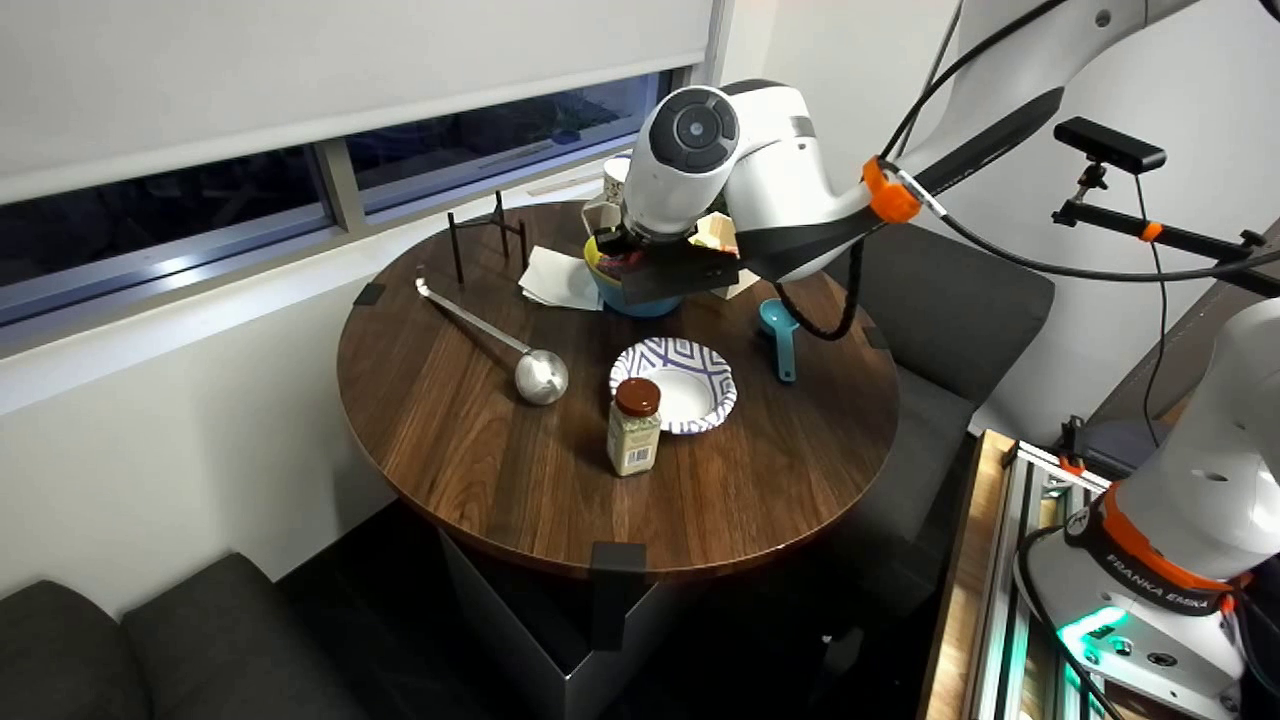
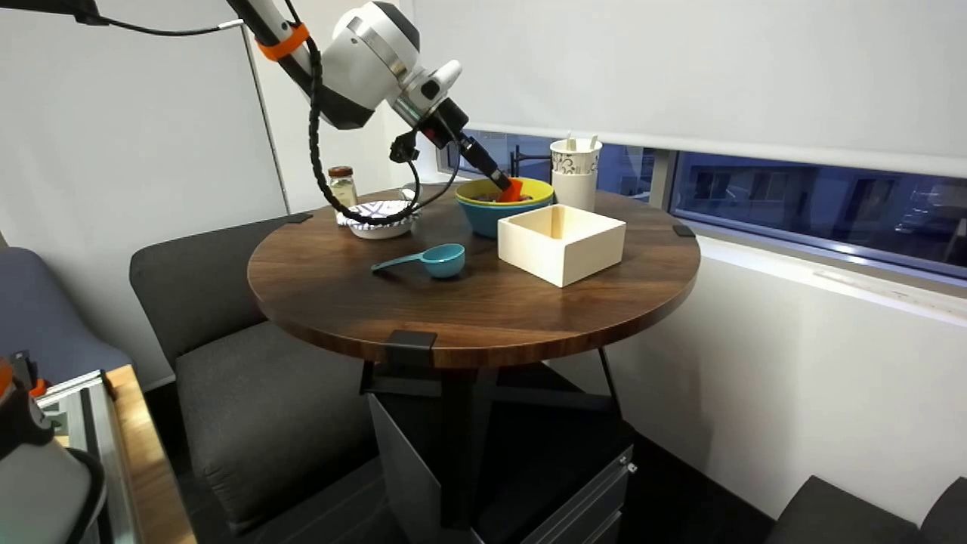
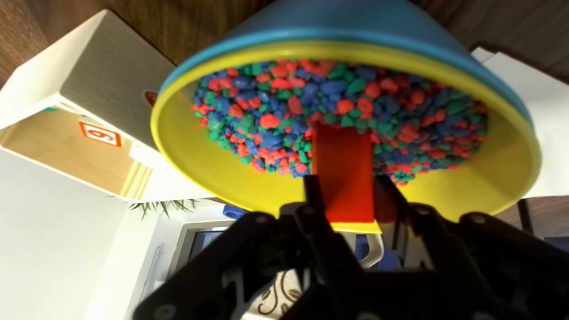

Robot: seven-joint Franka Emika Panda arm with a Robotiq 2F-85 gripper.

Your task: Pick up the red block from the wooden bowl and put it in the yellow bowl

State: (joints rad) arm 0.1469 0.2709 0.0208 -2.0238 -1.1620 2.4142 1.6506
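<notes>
The red block (image 3: 342,173) is between my fingers, tilted in line with them; in an exterior view it shows orange-red (image 2: 514,190). My gripper (image 3: 346,178) is shut on it over the yellow bowl (image 3: 200,153). The block's far end is at or just above the red, blue and green pebbles filling the bowl; contact is unclear. The yellow bowl sits inside a blue bowl and shows in both exterior views (image 1: 592,253) (image 2: 540,189). The wooden bowl is a square pale box beside it, also in the wrist view (image 3: 118,73). In an exterior view the arm hides the fingertips.
A patterned paper cup (image 2: 576,174) stands close behind the bowls. A teal scoop (image 1: 780,340), a patterned paper plate (image 1: 690,385), a spice jar (image 1: 635,427), a ladle (image 1: 540,375), white napkins (image 1: 560,278) and a black stand (image 1: 487,232) are on the round table (image 1: 480,470).
</notes>
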